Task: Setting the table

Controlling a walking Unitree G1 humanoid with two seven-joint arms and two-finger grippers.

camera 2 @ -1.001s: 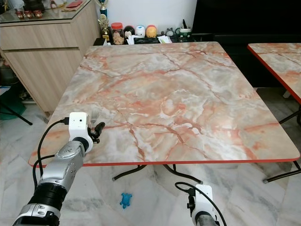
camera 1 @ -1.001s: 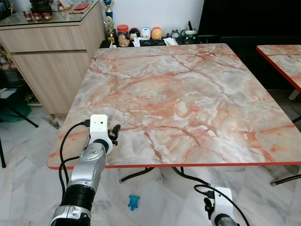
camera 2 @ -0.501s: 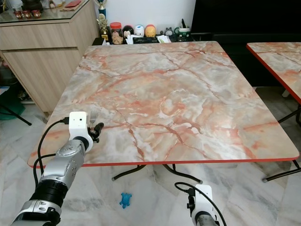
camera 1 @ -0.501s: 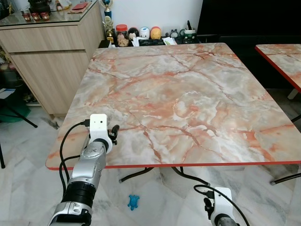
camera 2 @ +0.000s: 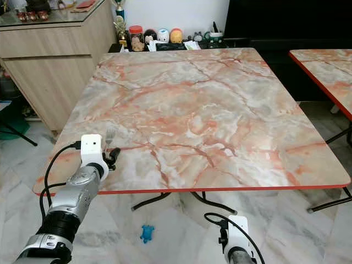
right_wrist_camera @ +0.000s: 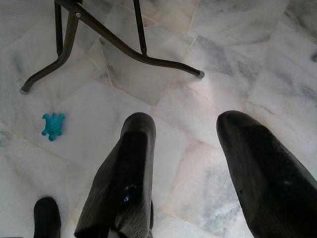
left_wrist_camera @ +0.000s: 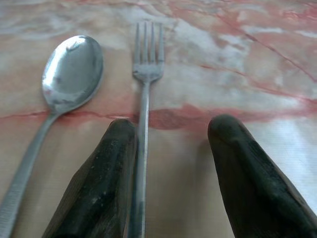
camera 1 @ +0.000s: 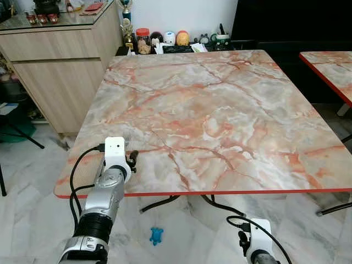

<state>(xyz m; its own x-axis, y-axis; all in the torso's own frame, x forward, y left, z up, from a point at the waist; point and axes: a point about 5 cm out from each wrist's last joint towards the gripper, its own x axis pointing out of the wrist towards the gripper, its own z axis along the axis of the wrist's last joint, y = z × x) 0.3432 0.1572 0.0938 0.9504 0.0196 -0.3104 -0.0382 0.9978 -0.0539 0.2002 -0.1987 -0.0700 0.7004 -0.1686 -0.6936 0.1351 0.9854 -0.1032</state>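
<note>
Easing down by the tabletop's [camera 1: 220, 121] near edge, the left tool [left_wrist_camera: 168, 148] stood wide and empty. The fork [left_wrist_camera: 143, 124] lay just beside the spoon [left_wrist_camera: 69, 74], touching one finger. Lowering straight should avoid nudging it; the right tool [right_wrist_camera: 185, 163] hung wide.

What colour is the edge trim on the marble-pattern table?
Red-orange, running along the table's edge; it shows best in the left eye view.
</note>
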